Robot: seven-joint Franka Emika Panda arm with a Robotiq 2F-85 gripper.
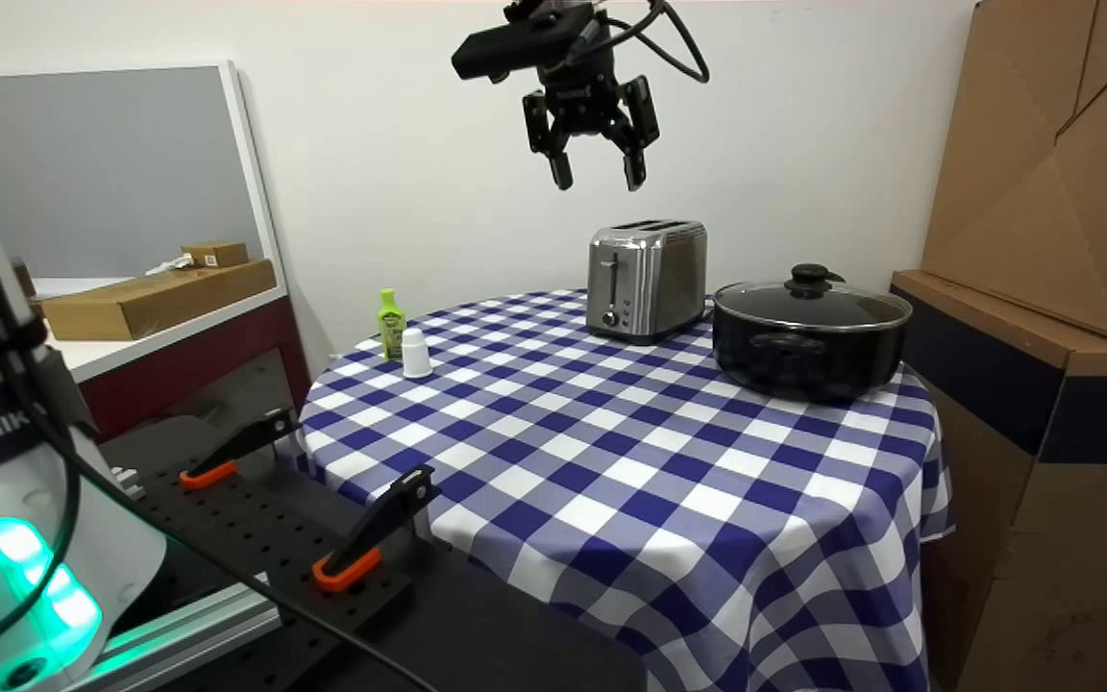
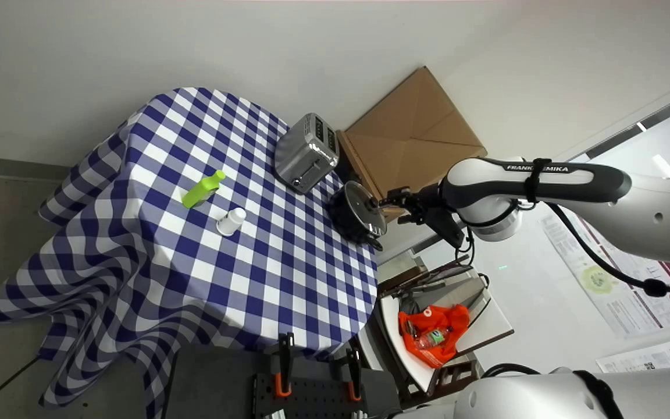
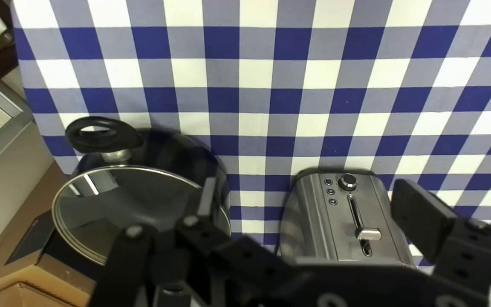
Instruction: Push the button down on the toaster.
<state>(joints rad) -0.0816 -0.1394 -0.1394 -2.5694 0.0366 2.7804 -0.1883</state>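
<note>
The silver toaster (image 1: 678, 279) stands upright on the checked tablecloth, near the wall; it also shows in an exterior view (image 2: 300, 151). In the wrist view the toaster (image 3: 318, 221) faces me with its dial, small round buttons and slot. Its push lever (image 3: 369, 233) sits near the upper end of the slot; the lever (image 1: 610, 261) is also up in an exterior view. My gripper (image 1: 598, 173) is open and empty, in the air above the toaster's height. In the wrist view my spread fingers (image 3: 309, 198) appear on either side of the toaster, not touching it. The toaster's top is hidden there.
A black lidded pot (image 1: 808, 351) stands beside the toaster; its handle (image 3: 105, 134) points outward. A green bottle (image 1: 391, 327) and a white cup (image 1: 415, 356) stand on the table (image 1: 553, 461). Large cardboard boxes (image 1: 1044, 192) rise behind the pot. Clamps (image 1: 381, 529) hold the near edge.
</note>
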